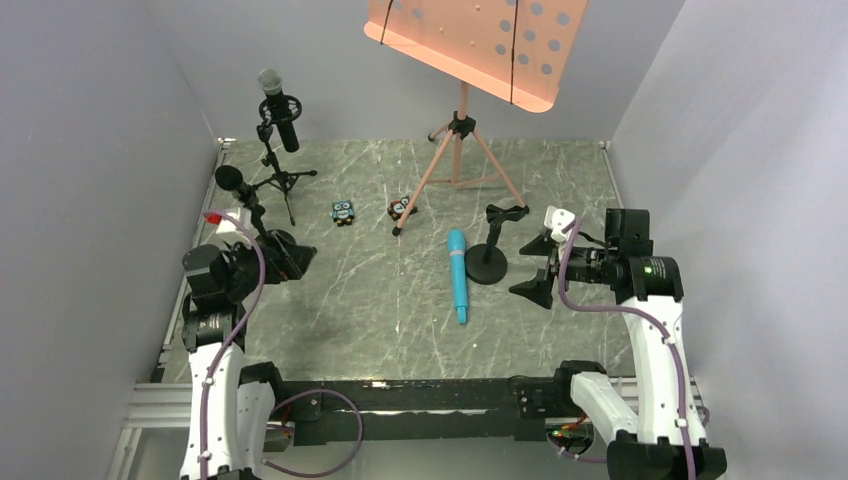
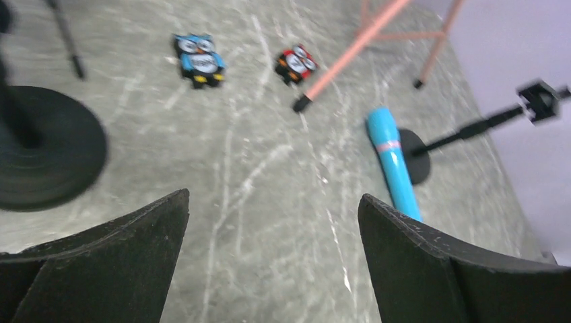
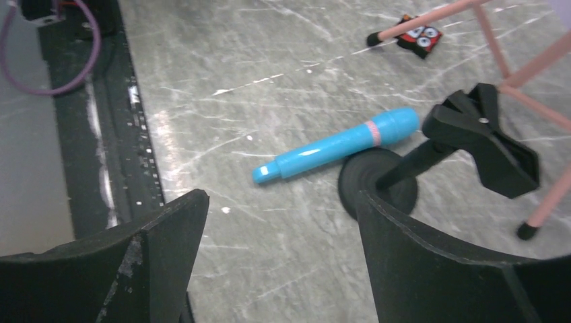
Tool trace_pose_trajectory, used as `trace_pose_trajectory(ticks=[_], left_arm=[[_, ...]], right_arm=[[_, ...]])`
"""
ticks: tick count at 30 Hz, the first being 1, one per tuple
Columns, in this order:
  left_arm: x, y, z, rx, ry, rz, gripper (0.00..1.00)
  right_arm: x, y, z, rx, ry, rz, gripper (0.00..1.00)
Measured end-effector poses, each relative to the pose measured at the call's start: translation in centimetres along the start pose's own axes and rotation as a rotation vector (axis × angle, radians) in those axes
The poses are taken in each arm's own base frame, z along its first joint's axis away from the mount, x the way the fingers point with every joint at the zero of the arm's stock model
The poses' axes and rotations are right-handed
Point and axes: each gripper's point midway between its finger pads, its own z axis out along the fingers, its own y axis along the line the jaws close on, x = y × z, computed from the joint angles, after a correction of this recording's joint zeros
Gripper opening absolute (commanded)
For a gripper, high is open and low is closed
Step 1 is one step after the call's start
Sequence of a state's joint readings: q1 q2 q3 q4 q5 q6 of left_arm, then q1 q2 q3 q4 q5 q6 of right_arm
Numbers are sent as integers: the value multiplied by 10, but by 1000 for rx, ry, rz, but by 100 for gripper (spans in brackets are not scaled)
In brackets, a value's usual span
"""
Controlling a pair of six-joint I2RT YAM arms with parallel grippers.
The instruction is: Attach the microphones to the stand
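The turquoise microphone (image 1: 458, 276) lies flat on the table next to an empty stand with a black clip (image 1: 505, 213) on a round base (image 1: 487, 266). It also shows in the left wrist view (image 2: 394, 163) and the right wrist view (image 3: 337, 146). The black microphone with silver mesh head (image 1: 278, 108) sits in a tripod stand at the back left. Another black microphone sits tilted in a round-base stand (image 2: 47, 148). My left gripper (image 1: 290, 257) is open and empty beside that stand. My right gripper (image 1: 533, 268) is open and empty, right of the empty stand.
A salmon music stand (image 1: 470, 40) on tripod legs (image 1: 455, 160) stands at the back centre. A blue owl figurine (image 1: 344, 211) and a red owl figurine (image 1: 402, 208) lie near its front leg. Grey walls close in both sides. A black rail (image 1: 400, 395) runs along the near edge.
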State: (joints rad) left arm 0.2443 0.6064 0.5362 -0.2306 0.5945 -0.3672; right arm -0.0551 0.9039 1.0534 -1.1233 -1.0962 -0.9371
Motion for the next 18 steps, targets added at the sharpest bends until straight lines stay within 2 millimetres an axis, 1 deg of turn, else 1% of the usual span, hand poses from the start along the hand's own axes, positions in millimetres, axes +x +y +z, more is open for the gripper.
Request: trace_pose_trajectory(ticks=[2, 5, 7, 9, 12, 14, 15, 18], left_arm=[[11, -13, -1, 75, 37, 3, 99], [28, -39, -4, 193, 73, 9, 99], [42, -54, -5, 252, 100, -6, 99], [61, -72, -5, 308, 160, -22, 99], [89, -93, -1, 331, 262, -37, 99], [108, -101, 5, 314, 327, -42, 99], [120, -103, 9, 288, 372, -44, 99], [145, -114, 21, 214, 471, -27, 99]], right_arm=[[-2, -5, -2, 42, -2, 1, 90], [2, -12, 2, 70, -20, 33, 90], [9, -16, 9, 65, -28, 67, 90], [19, -21, 15, 59, -24, 115, 90], [30, -29, 22, 57, -15, 185, 90], [30, -35, 23, 68, -19, 206, 90], [29, -38, 22, 79, -25, 213, 90], [28, -50, 17, 132, -49, 231, 92]])
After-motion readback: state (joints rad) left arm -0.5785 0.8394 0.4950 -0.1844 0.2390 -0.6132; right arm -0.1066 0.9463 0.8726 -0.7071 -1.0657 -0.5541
